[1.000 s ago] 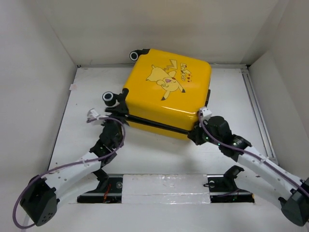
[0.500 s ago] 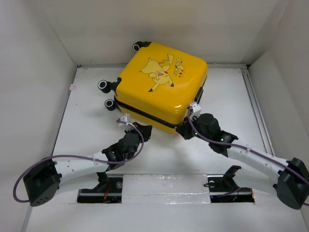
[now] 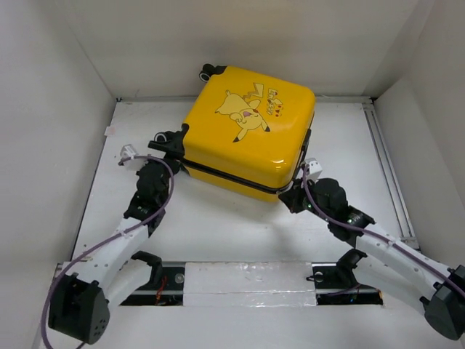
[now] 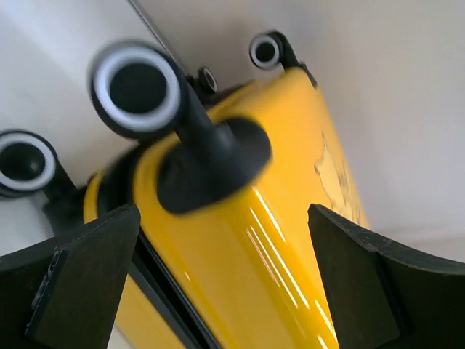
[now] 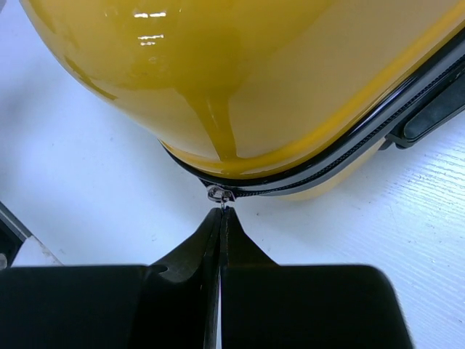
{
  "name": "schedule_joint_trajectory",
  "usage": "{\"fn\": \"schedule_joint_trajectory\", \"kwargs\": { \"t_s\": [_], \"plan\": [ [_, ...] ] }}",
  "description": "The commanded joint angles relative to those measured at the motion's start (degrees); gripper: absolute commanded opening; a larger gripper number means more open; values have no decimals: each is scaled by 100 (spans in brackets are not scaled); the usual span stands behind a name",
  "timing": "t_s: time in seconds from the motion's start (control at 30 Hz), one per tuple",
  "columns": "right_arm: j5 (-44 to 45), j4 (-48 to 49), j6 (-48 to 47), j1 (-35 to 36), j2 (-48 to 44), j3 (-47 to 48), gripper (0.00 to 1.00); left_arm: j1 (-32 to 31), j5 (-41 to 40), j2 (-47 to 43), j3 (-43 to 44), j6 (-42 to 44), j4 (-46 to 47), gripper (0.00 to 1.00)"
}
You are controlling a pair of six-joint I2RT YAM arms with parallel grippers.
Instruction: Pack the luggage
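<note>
The luggage [image 3: 251, 134], a yellow hard-shell suitcase with a Pikachu print, lies flat and closed at the back middle of the white table. My left gripper [image 3: 161, 158] is open at its left wheel corner. In the left wrist view the fingers [image 4: 73, 291] straddle the yellow shell [image 4: 290, 189] below a black-and-white wheel [image 4: 134, 87], with no contact visible. My right gripper [image 3: 292, 196] is at the front right corner. In the right wrist view it [image 5: 220, 215] is shut on the small metal zipper pull [image 5: 220, 195] of the dark zipper line under the shell [image 5: 254, 73].
White walls enclose the table on three sides. A metal rail [image 3: 385, 160] runs along the right side. The taped mounting bar [image 3: 247, 280] lies at the near edge. The suitcase's black side handle [image 5: 436, 116] is right of the zipper pull.
The suitcase turned and slid left, then back right. My left arm swung from its front edge out to the left wheel corner. My right gripper stayed at the front right corner throughout.
</note>
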Motion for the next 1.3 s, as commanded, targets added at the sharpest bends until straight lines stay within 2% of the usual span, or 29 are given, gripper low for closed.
{"fn": "schedule_joint_trajectory", "kwargs": {
  "t_s": [0.0,0.1,0.13,0.23,0.43,0.6,0.7,0.87,0.97,1.03,1.07,1.13,1.27],
  "plan": [
    [-295,510,107,1,-391,195,0,1072,1402,280,246,-605,98,97],
    [-400,510,107,1,-391,143,0,1644,1956,640,308,-894,220,98],
    [-505,510,107,1,-391,143,0,1646,1959,702,247,-895,578,98],
    [-506,510,107,1,-391,90,0,1646,2011,1053,395,-1053,827,100],
    [-647,510,107,1,-444,90,0,1707,1959,1948,1054,-1053,748,100],
    [-761,563,107,1,-383,37,0,1901,2345,2784,1476,-1115,915,100],
    [-761,615,160,1,-383,37,0,1901,2407,3189,1722,-1115,1047,97],
    [-761,668,160,1,-383,-16,0,1901,2574,3541,1671,-1325,1723,87],
    [-761,739,160,1,-383,-16,0,1901,2627,3725,1670,-1326,2066,74],
    [-761,739,160,1,-330,-16,0,1901,2574,3787,1670,-1326,2207,49],
    [-709,739,160,1,-330,-16,0,1901,2574,3787,1670,-1326,2277,24],
    [-708,739,160,1,-330,-16,0,1901,2504,3787,1670,-1194,2339,1],
    [-699,791,107,1,-207,124,0,1831,2233,3412,1190,-939,2619,0]
  ]
}}
